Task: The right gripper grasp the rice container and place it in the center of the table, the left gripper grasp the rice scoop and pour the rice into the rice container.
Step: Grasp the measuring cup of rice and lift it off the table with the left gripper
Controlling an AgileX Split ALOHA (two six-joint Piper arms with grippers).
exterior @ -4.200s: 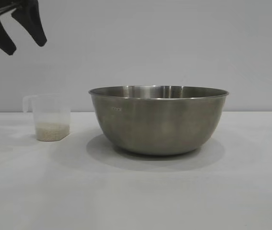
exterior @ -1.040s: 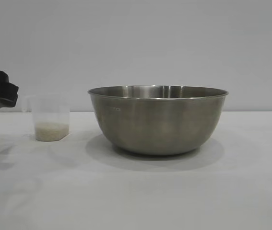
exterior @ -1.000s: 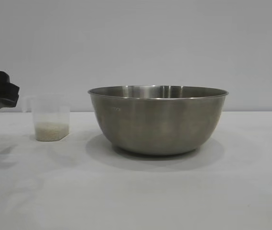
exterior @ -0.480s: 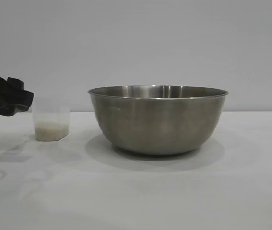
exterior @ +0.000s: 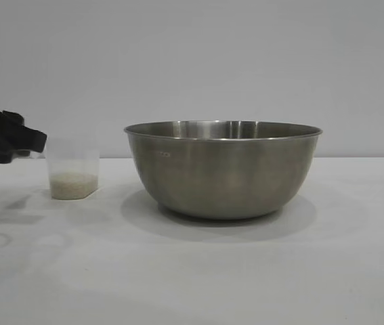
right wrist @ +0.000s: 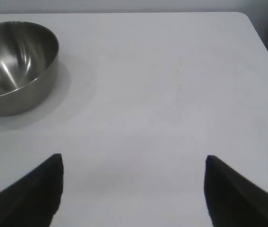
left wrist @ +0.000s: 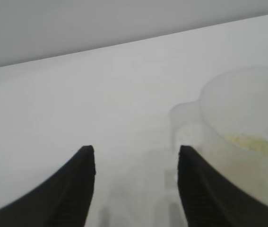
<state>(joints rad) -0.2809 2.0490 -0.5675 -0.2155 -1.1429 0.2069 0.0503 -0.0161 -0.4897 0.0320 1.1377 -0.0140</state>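
Observation:
The rice container (exterior: 223, 169), a wide steel bowl, stands at the middle of the table (exterior: 246, 271). To its left stands the rice scoop (exterior: 73, 166), a frosted cup with a thin layer of rice (exterior: 74, 183) at its bottom. My left gripper (exterior: 34, 143) is at the scoop's handle side, close to it. In the left wrist view the left gripper (left wrist: 134, 153) is open with bare table between its fingers; the scoop (left wrist: 240, 132) sits just beyond one fingertip. The right gripper (right wrist: 134, 163) hangs open over bare table, far from the bowl (right wrist: 15, 61).
A plain grey wall runs behind the table. In the right wrist view the table's rounded corner (right wrist: 242, 16) and side edge are visible. White surface stretches in front of and to the right of the bowl.
The left gripper came down from the upper left and moved right, up to the scoop's handle side. Bowl and scoop have not moved.

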